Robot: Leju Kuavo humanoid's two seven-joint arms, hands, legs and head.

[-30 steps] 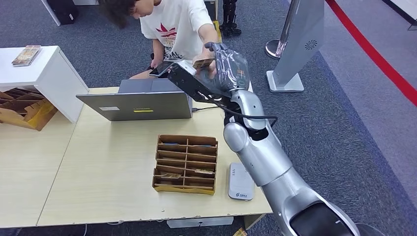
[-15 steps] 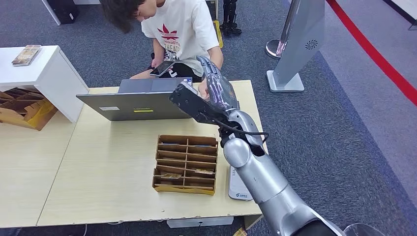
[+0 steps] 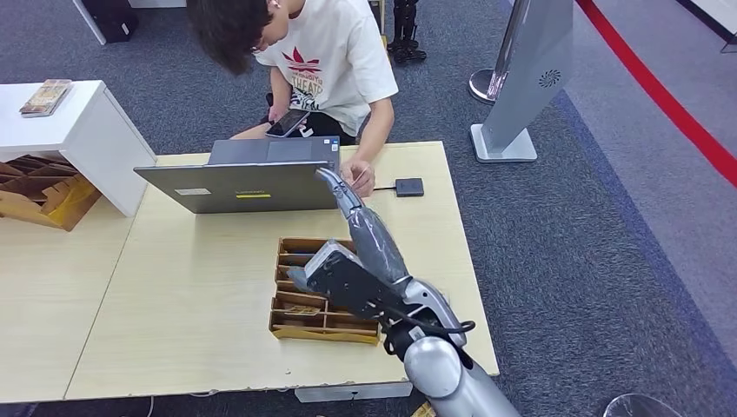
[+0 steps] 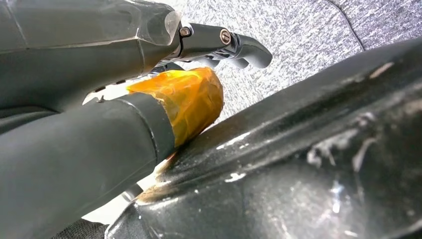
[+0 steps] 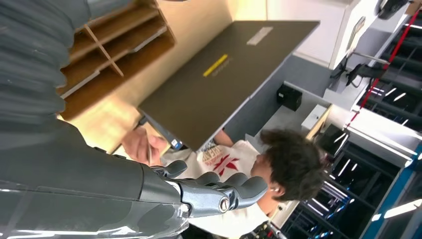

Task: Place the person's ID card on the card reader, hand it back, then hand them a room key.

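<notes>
Head view: one right robot hand point(image 3: 352, 213) released, one laptop point(image 3: 239, 185), one person point(image 3: 326, 56).

I see grey-blue carpet point(image 3: 556, 226) crossed by a red barrier belt at far right, a pale wooden table point(image 3: 174, 304) in the middle, a white cabinet point(image 3: 82, 130) at left, and a grey standing sign point(image 3: 530, 78) on its base beyond.

Mock hotel reception set up in an office or lab hall: grey carpet point(image 3: 556, 217), light wood desk point(image 3: 174, 304) with laptop point(image 3: 239, 187), cardboard key-card organizer point(image 3: 304, 304), red barrier belt point(image 3: 669, 100), a sign stand point(image 3: 530, 69), seated person point(image 3: 322, 61).
</notes>
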